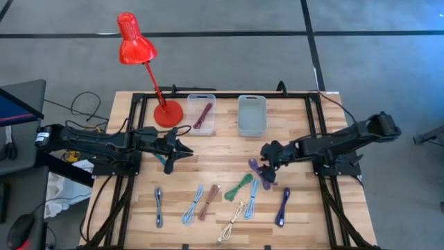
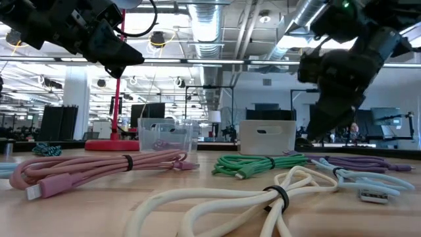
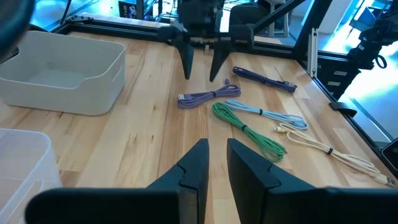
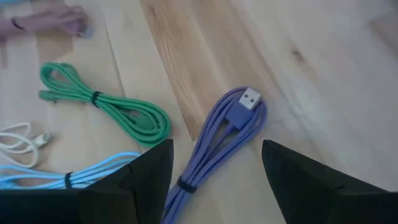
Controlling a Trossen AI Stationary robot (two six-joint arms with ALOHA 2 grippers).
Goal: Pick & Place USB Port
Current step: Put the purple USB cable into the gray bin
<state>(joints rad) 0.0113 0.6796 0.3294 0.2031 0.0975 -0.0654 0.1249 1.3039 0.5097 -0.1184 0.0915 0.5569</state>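
A lilac USB cable [image 4: 214, 146], bundled with a dark tie, lies flat on the wooden table, its plug [image 4: 249, 98] at the end of the loop. My right gripper [image 4: 217, 165] hangs open just above it, slanting down, one finger on either side of the bundle and touching nothing. The left wrist view shows the same wide-open right gripper [image 3: 200, 68] over the lilac cable [image 3: 208, 98]. My left gripper [image 1: 186, 151] waits above the table's left half, pointing about level, with a narrow gap between its fingers [image 3: 199, 158] and nothing in it.
Several more bundled cables lie toward the near edge: green [image 1: 239, 186], light blue [image 1: 251, 198], cream [image 1: 232, 221], dark purple [image 1: 283, 206], pink [image 1: 208, 201]. A clear bin [image 1: 201, 114] holding a reddish cable and a grey bin [image 1: 252, 114] stand at the back, beside a red lamp [image 1: 135, 42].
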